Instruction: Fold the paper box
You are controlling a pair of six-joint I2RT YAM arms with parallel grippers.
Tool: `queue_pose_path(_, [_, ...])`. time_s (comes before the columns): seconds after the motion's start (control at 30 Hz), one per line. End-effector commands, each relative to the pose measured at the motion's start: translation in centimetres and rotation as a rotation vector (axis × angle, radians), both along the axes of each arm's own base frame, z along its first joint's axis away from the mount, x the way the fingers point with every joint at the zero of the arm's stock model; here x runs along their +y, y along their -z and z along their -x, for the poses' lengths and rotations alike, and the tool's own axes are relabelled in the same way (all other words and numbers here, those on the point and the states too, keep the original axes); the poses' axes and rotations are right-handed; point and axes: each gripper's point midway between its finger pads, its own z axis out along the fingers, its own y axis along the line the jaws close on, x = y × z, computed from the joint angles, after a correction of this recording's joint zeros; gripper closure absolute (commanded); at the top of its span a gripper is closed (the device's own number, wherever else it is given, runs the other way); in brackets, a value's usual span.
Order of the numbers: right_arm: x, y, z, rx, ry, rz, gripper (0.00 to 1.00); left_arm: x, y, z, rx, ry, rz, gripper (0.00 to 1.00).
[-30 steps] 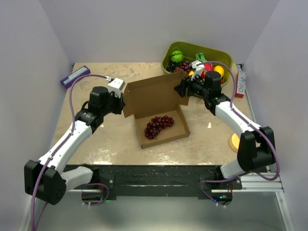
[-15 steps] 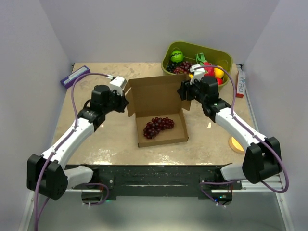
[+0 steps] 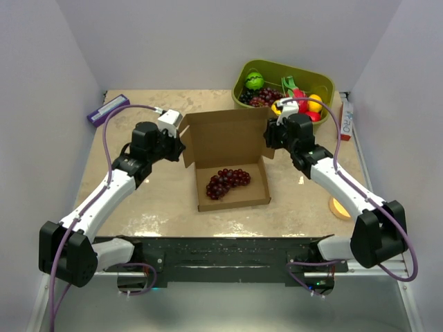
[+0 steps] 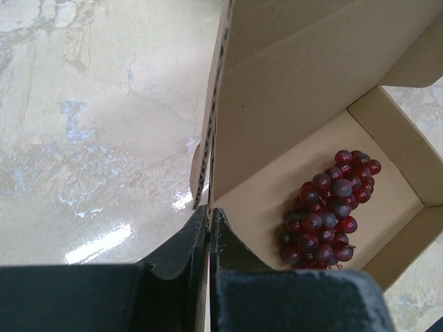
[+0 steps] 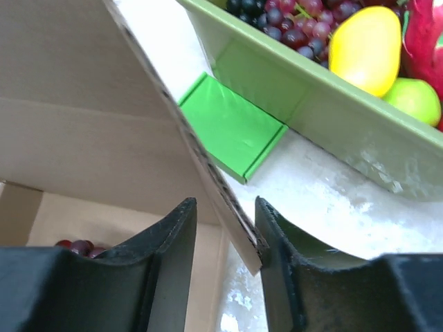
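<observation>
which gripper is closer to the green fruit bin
Right. The right gripper is at the paper box lid's right edge, in front of the fruit bin; the left gripper pinches the lid's left edge, farther.

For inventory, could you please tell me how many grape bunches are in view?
3: one bunch inside the cardboard box, two bunches in the green bin; more may be hidden.

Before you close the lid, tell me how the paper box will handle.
Probably light and bendy: the paper box is thin cardboard, its lid pinched by the left tool. The grape bunch may shift inside if tipped.
</observation>
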Motion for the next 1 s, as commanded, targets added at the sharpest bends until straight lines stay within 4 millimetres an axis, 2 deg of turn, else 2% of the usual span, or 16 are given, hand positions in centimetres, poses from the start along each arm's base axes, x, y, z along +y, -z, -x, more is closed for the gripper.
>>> queue_pose_path(0.0, [-0.2, -0.9, 0.9, -0.009, 0.024, -0.006, 0.67, 0.2, -0.7, -0.5, -0.025, -0.015, 0.001, 1.00])
queue_pose_path(0.2, [1.3, -2.1, 1.3, -0.046, 0.030, -0.061, 0.82, -0.4, -1.7, -0.9, -0.036, -0.012, 0.041, 1.00])
queue_pose_path(0.33, [1.7, -3.1, 0.4, -0.070, 0.103, -0.065, 0.92, -1.0, -4.2, -2.1, -0.083, -0.029, 0.101, 1.00])
queue_pose_path(0.43, [2.3, -4.0, -0.2, -0.093, 0.132, -0.081, 0.95, -1.3, -5.4, -3.6, -0.114, -0.041, 0.113, 1.00])
queue_pose_path(0.5, [2.6, -6.1, -1.2, -0.143, 0.160, -0.113, 0.96, -1.5, -5.2, -4.6, -0.115, -0.047, 0.111, 1.00])
queue_pose_path(0.53, [2.6, -6.1, -1.6, -0.143, 0.172, -0.113, 0.97, -1.6, -5.7, -5.1, -0.127, -0.051, 0.114, 1.00])
queue_pose_path(0.6, [2.8, -7.3, -2.0, -0.176, 0.207, -0.133, 0.97, -1.5, -5.6, -6.2, -0.140, -0.078, 0.109, 1.00])
queue_pose_path(0.7, [3.1, -8.5, -2.3, -0.219, 0.252, -0.201, 0.97, -2.0, -6.8, -7.3, -0.204, -0.086, 0.160, 1.00])
queue_pose_path(0.83, [4.4, -8.2, -2.0, -0.243, 0.284, -0.256, 0.97, -2.7, -5.0, -7.0, -0.188, -0.083, 0.217, 1.00])
queue_pose_path(0.97, [5.6, -6.2, -1.6, -0.230, 0.327, -0.277, 0.98, -3.2, -2.8, -6.1, -0.158, -0.089, 0.264, 1.00])
